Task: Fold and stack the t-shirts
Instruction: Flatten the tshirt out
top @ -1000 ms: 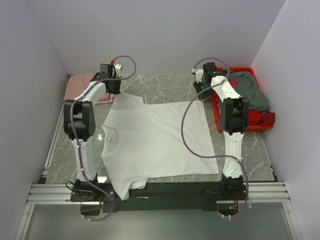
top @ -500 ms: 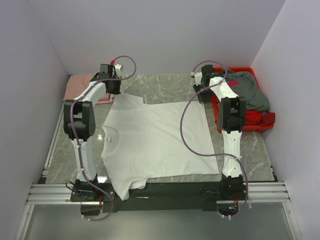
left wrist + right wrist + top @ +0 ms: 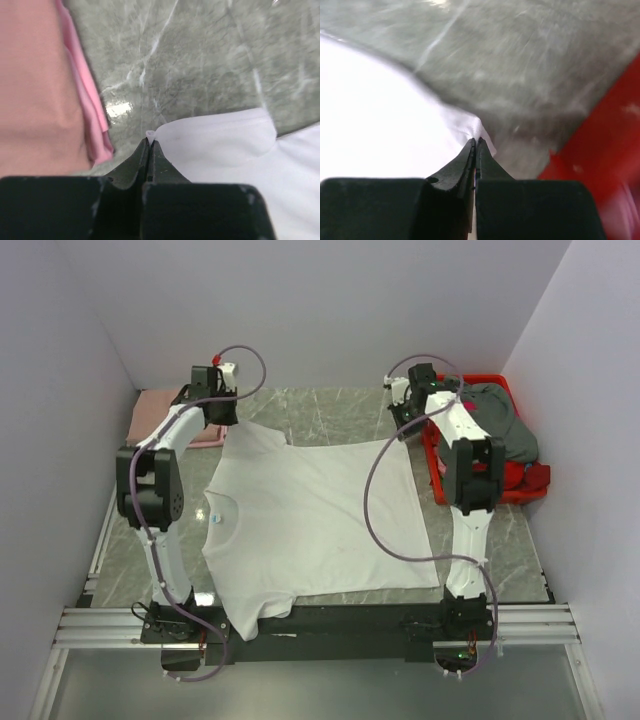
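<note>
A white t-shirt [image 3: 310, 525] lies spread flat on the marble table, neck to the left, hem to the right. My left gripper [image 3: 226, 425] is shut on the tip of its far sleeve [image 3: 215, 142]; a nub of white cloth shows between the fingertips [image 3: 150, 139]. Over at the far hem corner [image 3: 470, 125], my right gripper [image 3: 405, 432] is shut on the cloth. A salmon-pink t-shirt [image 3: 160, 415] lies folded at the far left, also seen in the left wrist view [image 3: 40, 85]. Grey [image 3: 500, 420] and red [image 3: 520, 476] t-shirts lie heaped at the right.
The red plastic bin [image 3: 440, 470] stands at the right edge and holds the grey and red shirts; its red wall [image 3: 600, 150] is close to my right gripper. White walls enclose the table on three sides. The white shirt's near sleeve hangs over the front rail [image 3: 250, 620].
My right gripper has closed on the far hem corner of the white shirt. The left arm has risen a little, still gripping the sleeve.
</note>
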### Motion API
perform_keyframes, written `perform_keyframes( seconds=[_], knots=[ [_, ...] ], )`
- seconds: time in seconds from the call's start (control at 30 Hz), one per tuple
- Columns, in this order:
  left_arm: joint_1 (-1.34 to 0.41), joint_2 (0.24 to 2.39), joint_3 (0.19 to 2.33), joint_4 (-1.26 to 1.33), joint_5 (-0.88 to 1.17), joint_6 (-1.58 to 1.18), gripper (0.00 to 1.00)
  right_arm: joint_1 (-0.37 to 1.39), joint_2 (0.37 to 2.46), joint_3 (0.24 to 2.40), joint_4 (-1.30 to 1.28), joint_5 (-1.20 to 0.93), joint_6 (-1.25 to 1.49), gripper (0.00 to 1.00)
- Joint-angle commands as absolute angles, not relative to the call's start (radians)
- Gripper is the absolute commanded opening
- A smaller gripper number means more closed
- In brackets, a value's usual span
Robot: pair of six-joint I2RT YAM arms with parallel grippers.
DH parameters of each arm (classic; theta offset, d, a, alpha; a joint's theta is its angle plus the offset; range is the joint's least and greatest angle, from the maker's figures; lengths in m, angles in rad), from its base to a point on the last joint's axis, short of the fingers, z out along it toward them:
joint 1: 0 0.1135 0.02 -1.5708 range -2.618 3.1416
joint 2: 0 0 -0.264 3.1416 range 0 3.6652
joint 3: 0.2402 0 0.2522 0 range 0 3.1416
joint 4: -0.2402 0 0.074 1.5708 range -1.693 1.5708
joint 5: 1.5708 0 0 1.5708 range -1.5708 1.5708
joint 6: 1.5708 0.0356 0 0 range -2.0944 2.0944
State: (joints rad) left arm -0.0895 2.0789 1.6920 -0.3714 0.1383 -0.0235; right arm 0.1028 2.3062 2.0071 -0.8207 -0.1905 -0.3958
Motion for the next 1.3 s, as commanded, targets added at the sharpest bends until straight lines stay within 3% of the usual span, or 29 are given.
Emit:
perform_keyframes(
  seconds=[0.0,0.13,0.3,0.47,0.6,0.9,1.13,1.27],
  knots=[
    [-0.072,1.886,1.646,-0.255,0.173,-0.066,0.00,0.142,2.027,1.942,-0.763,-0.264,-0.385,0.00],
    [-0.072,1.639,1.498,-0.170,0.173,-0.071,0.00,0.175,1.786,1.897,-0.749,-0.256,-0.397,0.00],
    [-0.072,1.303,1.398,-0.089,0.147,-0.086,0.00,0.190,1.613,2.093,-0.860,-0.258,-0.425,0.00],
    [-0.072,1.051,1.391,0.000,0.112,-0.141,0.00,0.225,1.479,2.305,-0.922,-0.213,-0.449,0.00],
    [-0.072,0.899,1.480,0.057,0.103,-0.195,0.00,0.253,1.324,2.339,-0.869,-0.170,-0.463,0.00],
    [-0.072,0.792,1.650,0.071,0.169,-0.298,0.01,0.230,1.106,2.312,-0.811,-0.155,-0.462,0.00],
    [-0.072,0.765,1.640,0.064,0.187,-0.322,0.01,0.218,1.086,2.283,-0.808,-0.155,-0.463,0.00],
    [-0.072,0.775,1.551,0.067,0.201,-0.321,0.01,0.219,1.078,2.118,-0.746,-0.152,-0.460,0.00]
  ],
)
